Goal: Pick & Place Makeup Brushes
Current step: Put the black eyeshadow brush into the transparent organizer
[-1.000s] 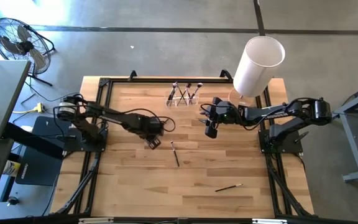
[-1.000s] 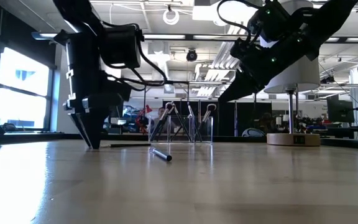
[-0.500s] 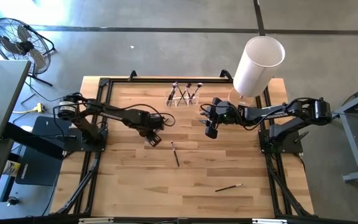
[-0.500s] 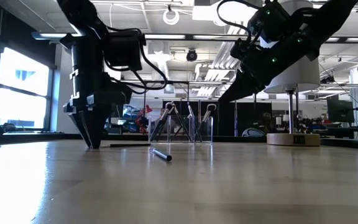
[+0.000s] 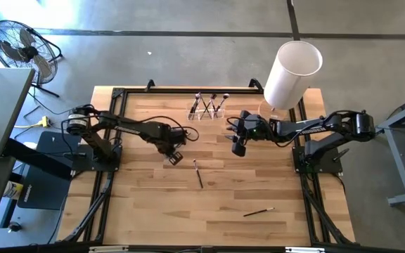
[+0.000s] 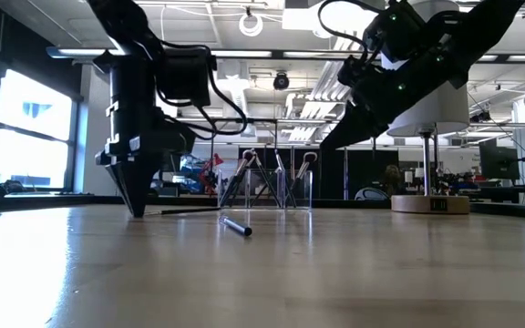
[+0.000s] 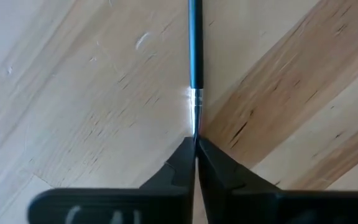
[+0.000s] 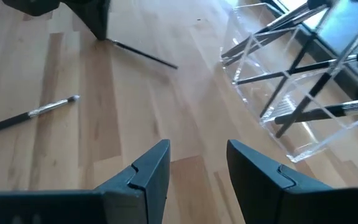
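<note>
Behind the wooden bench [image 5: 153, 211] a workshop with ceiling lights and windows is seen. The left claw [image 7: 195, 144] is pressed down onto the boards, its fingers closed on the metal end of a thin dark brush [image 7: 194, 50] that lies flat. The pinch is taken right at the brush's tip, so it is judged that the handle could swing down or slip free once lifted; a tilt in transit could also cause it to miss the clear holder [image 5: 208, 109]. The right claw [image 8: 197, 163] hangs spread above the bench near that holder, where several brushes already stand, and a collision there is possible. Two further brushes are left lying: one [image 5: 198, 173] mid-bench, another [image 5: 259, 211] nearer the front.
</note>
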Controlling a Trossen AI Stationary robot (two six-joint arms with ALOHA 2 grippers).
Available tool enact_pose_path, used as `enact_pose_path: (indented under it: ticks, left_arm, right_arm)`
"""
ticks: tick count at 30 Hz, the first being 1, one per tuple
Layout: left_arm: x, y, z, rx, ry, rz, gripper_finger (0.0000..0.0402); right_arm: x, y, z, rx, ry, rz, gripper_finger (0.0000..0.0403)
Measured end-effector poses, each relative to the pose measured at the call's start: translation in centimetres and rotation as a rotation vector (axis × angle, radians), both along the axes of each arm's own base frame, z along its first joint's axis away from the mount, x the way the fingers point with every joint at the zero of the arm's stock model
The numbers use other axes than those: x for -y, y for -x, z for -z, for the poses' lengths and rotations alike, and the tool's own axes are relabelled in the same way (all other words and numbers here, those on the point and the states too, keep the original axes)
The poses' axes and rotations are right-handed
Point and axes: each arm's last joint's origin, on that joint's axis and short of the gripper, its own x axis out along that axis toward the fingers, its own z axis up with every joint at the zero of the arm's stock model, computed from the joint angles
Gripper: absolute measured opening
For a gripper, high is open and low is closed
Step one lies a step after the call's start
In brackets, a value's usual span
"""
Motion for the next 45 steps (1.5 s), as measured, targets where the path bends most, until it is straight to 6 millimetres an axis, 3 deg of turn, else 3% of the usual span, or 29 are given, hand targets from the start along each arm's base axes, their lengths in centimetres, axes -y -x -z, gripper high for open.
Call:
enact_pose_path:
  ticks: [7,11,19,31,39,45]
  left_arm:
    - [0.3,0.3,-0.1,-0.036,0.099,-0.016,0.0001]
    - [0.6,0.4,-1.4,-0.073,0.207,-0.005,0.0]
    - [-1.4,-2.3,-5.7,0.078,0.271,0.013,0.0]
    - [-5.7,-5.7,-12.6,0.445,0.328,-0.05,0.0]
    - [-6.4,-8.2,-14.5,0.534,0.327,-0.033,0.0]
    - [-6.7,-9.5,-14.4,0.536,0.341,-0.033,0.0]
  right_arm:
    - [0.1,-0.1,-0.2,0.02,0.039,0.023,0.0154]
    - [-0.1,-0.2,-0.3,-0.015,0.151,-0.056,0.0154]
    - [-2.6,-0.5,-0.4,-0.152,0.569,-0.209,0.0154]
    - [-4.6,-1.0,-1.4,-0.236,0.939,-0.289,0.0154]
    - [-5.1,-3.4,-4.3,-0.3,1.201,-0.341,0.0154]
    - [-4.9,-5.8,-4.2,-0.444,1.323,-0.354,0.0153]
